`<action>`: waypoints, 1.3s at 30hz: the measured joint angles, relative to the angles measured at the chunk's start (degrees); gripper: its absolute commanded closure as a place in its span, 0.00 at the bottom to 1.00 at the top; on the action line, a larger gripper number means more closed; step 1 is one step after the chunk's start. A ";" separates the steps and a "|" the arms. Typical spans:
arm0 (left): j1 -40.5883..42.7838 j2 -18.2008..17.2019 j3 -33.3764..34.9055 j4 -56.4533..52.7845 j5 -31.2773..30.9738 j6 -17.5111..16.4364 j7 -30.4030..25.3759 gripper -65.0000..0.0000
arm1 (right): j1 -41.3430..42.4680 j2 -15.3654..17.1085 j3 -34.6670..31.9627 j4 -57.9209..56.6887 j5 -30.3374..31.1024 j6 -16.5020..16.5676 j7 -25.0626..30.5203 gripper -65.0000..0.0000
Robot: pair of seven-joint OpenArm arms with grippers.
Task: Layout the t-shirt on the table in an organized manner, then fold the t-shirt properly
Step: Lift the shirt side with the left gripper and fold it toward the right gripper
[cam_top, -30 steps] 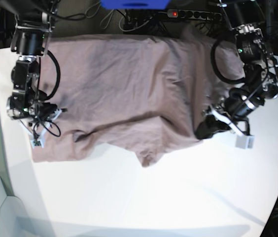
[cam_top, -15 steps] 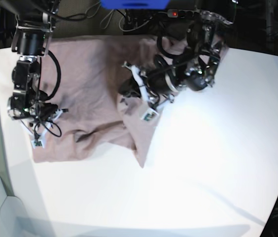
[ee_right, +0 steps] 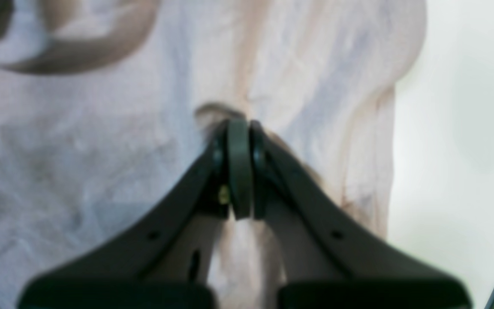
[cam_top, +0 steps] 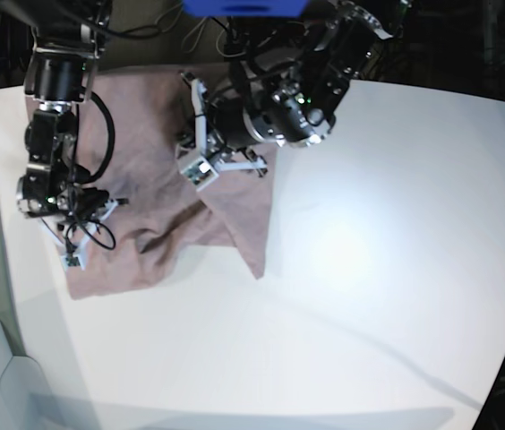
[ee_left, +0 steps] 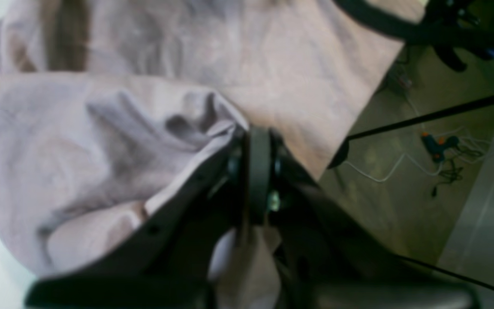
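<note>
T-shirt (cam_top: 149, 193) heaped near bench (cam_top: 351, 296) far-left corner. My left end effector (ee_left: 257, 141) pinches fold; right end effector (ee_right: 238, 128) pinches cloth by left edge. Seems soft, light, limp; best gripped at hems.

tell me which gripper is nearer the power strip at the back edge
Left. The left gripper, shut on the t-shirt, is near the power strip; the right gripper pins cloth farther forward, toward the table's side edge.

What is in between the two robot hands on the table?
In the base view, only the t-shirt lies between the left end effector and the right end effector. It is one wrinkled pink stretch, and both clamp it.
</note>
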 measured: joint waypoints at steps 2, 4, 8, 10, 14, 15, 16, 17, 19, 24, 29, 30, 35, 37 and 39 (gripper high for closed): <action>-0.11 -0.02 0.02 -0.04 0.00 0.00 0.04 0.99 | -0.02 0.00 0.00 0.00 0.02 0.02 0.04 1.00; -0.13 0.00 0.00 -0.04 -0.02 -0.02 0.04 0.93 | -0.02 0.00 0.00 0.00 0.02 0.02 0.11 1.00; -0.13 0.00 0.02 -0.04 -0.07 0.00 0.02 0.60 | -0.02 0.00 0.00 0.00 0.02 0.00 0.15 1.00; -0.13 -0.02 0.02 -0.04 -0.09 0.00 0.02 0.38 | -0.02 0.00 0.00 0.00 0.02 0.02 0.15 1.00; 0.02 0.02 -1.16 -0.04 -0.70 -0.02 0.00 0.08 | -0.02 -0.15 0.00 0.00 0.02 0.00 0.17 1.00; 0.22 0.20 -2.62 0.22 -0.70 -0.09 0.09 0.04 | 0.00 -0.15 0.00 0.00 0.02 0.00 0.17 1.00; 0.35 0.24 -4.42 0.61 -0.50 -0.07 0.02 0.01 | 0.00 -0.15 0.00 0.00 0.02 0.00 0.15 1.00; 0.35 0.55 -6.43 0.85 -0.39 -0.15 0.00 0.00 | 0.00 -0.15 0.00 0.00 0.02 0.00 0.15 1.00; 0.35 2.14 -11.67 0.85 -0.33 -0.39 0.00 0.00 | 0.00 -0.17 0.00 0.00 0.00 0.02 0.13 1.00; -2.34 5.79 -25.62 -3.80 0.00 -0.68 0.31 0.00 | 0.04 -0.28 -0.02 -0.02 0.02 0.02 0.17 1.00; -9.77 5.73 -26.91 -12.61 -0.46 -0.66 -0.44 0.00 | 0.02 -0.35 -0.11 -0.02 0.02 0.00 0.17 1.00; -10.51 5.73 -26.91 -14.16 -0.15 -0.70 -0.70 0.00 | 0.02 -0.33 -0.11 -0.02 0.07 -0.02 0.24 1.00; -14.97 5.73 -26.91 -24.13 -0.02 -0.48 -8.31 0.00 | 0.02 -0.31 -0.11 -0.02 0.17 -0.02 0.24 1.00; -16.39 5.68 -26.95 -27.45 -0.04 -0.46 -9.97 0.00 | 0.02 -0.31 -0.11 -0.02 0.22 -0.02 0.24 1.00; -17.44 5.68 -26.99 -31.39 -0.02 -0.46 -10.64 0.00 | 0.02 -0.31 -0.09 -0.02 0.22 -0.02 0.22 1.00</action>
